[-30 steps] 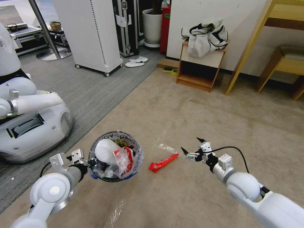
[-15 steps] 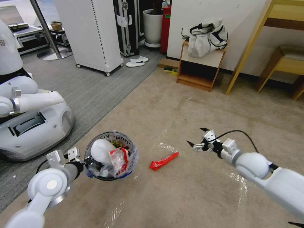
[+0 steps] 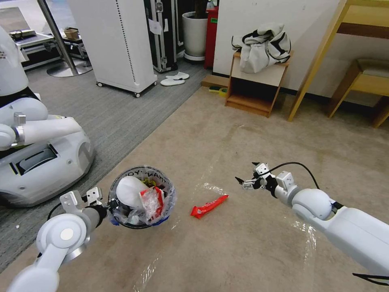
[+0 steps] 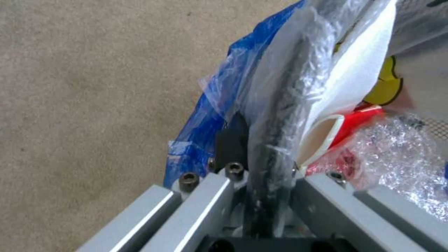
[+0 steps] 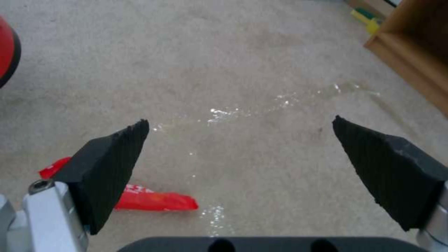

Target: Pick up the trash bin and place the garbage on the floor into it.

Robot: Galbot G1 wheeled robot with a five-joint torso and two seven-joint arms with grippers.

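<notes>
The trash bin (image 3: pixel 141 197), lined with a clear bag with blue edging, hangs just above the beige floor (image 3: pixel 251 134) at the lower left. It holds a white cup, red wrappers and crumpled plastic. My left gripper (image 3: pixel 108 205) is shut on its near rim (image 4: pixel 275 140), with the bag pinched between the fingers. A red wrapper (image 3: pixel 208 206) lies flat on the carpet to the right of the bin. My right gripper (image 3: pixel 246 172) hovers open above and to the right of the wrapper (image 5: pixel 149 199), its black fingertips (image 5: pixel 112 161) spread wide.
Another white robot base (image 3: pixel 40 162) sits at the left on the grey carpet. White slippers (image 3: pixel 174 79) lie near a white cabinet (image 3: pixel 117 40). A small wooden shelf (image 3: pixel 255 87) with a bag stands ahead, and wooden furniture legs (image 3: pixel 312 73) are at the right.
My right gripper has pulled a little farther from the red wrapper, still open. The bin in my left gripper has shifted slightly left.
</notes>
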